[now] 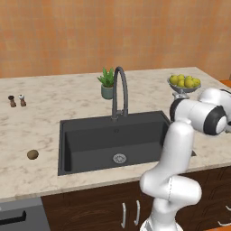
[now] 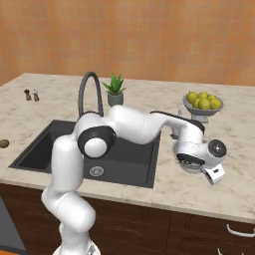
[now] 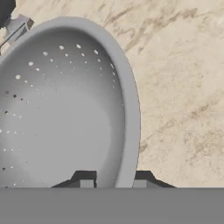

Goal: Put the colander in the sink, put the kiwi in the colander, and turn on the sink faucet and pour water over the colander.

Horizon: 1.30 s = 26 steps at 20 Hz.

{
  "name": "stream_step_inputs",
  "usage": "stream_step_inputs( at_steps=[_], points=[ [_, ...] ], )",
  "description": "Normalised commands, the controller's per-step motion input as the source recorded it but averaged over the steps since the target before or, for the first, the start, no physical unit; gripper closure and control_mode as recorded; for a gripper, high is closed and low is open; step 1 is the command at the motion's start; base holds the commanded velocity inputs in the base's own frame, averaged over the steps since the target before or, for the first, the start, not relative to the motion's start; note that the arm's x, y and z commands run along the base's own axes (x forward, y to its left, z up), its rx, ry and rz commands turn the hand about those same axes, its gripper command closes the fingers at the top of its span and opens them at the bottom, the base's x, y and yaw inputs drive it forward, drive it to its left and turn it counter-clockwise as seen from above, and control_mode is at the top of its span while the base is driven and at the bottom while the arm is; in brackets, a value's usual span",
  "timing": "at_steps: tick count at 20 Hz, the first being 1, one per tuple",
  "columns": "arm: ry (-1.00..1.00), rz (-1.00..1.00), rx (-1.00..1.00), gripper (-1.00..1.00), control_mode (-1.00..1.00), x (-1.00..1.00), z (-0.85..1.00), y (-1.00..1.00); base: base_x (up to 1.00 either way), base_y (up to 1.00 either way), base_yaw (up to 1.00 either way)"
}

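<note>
Finger tips (image 3: 86, 180) of the gripper (image 3: 113, 181) pinch the colander (image 3: 65, 109) rim, one inside, one outside, at the hand view's bottom. Colander sits on the marble counter (image 3: 183, 87), right of the sink (image 1: 113, 140). Kiwi (image 1: 32, 154) lies at the left of the left base view.

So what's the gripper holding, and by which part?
The gripper grips the round perforated silver-grey metal colander by its rim, one fingertip inside, one outside.

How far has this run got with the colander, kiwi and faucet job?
Nothing finished yet. In hand: the gripper straddles the colander rim, on the counter right of the sink. Left: move it into the sink, add the kiwi from the left counter, run the faucet.
</note>
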Motion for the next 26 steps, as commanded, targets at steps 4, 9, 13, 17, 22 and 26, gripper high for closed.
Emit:
stream_step_inputs(
  at_steps=[4,9,13,17,22,26],
  points=[
    [-0.06,0.28,-0.08,1.0,-1.0,-0.3,0.42,0.33,0.0,0.0,0.0],
    [-0.01,0.3,-0.07,1.0,-1.0,-0.17,0.3,0.61,0.0,0.0,0.0],
    [0.0,0.28,-0.08,1.0,-1.0,-0.14,0.22,0.76,0.0,0.0,0.0],
    [0.0,0.27,-0.07,1.0,-1.0,-0.11,0.26,0.75,0.0,0.0,0.0],
    [0.0,0.24,-0.08,1.0,-1.0,-0.04,0.13,0.83,0.0,0.0,0.0],
    [0.0,0.22,-0.09,1.0,-1.0,0.0,0.03,0.82,0.0,0.0,0.0]
  ],
)
